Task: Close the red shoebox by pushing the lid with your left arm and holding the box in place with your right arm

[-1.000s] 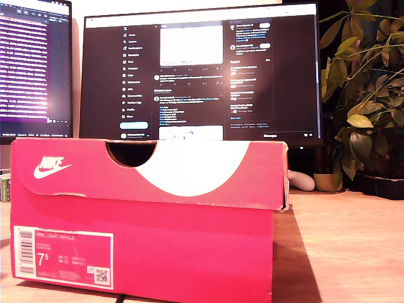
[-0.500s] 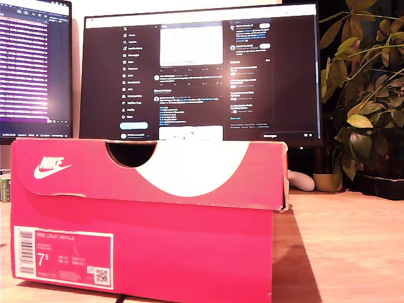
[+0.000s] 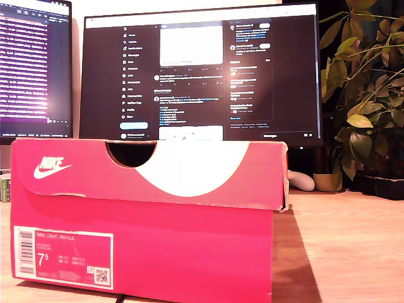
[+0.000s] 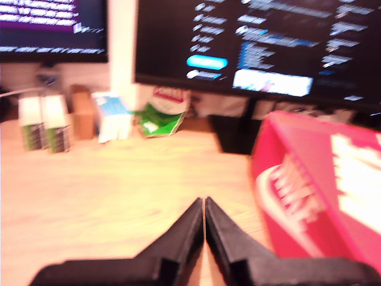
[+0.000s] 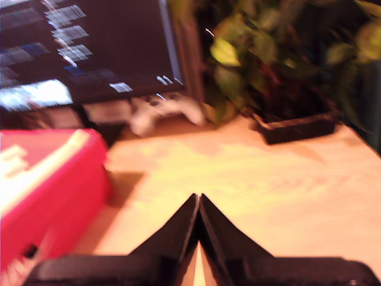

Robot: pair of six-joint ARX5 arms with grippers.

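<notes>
light: warm, oversaturated | shadow: shoebox casts toward exterior view's right | wrist views: motion-blurred, soft

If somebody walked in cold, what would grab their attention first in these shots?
The red Nike shoebox fills the foreground of the exterior view, its lid down on top. Behind it glows a wide dark monitor, with a leafy plant at that view's right. Neither hand touches the box.
</notes>
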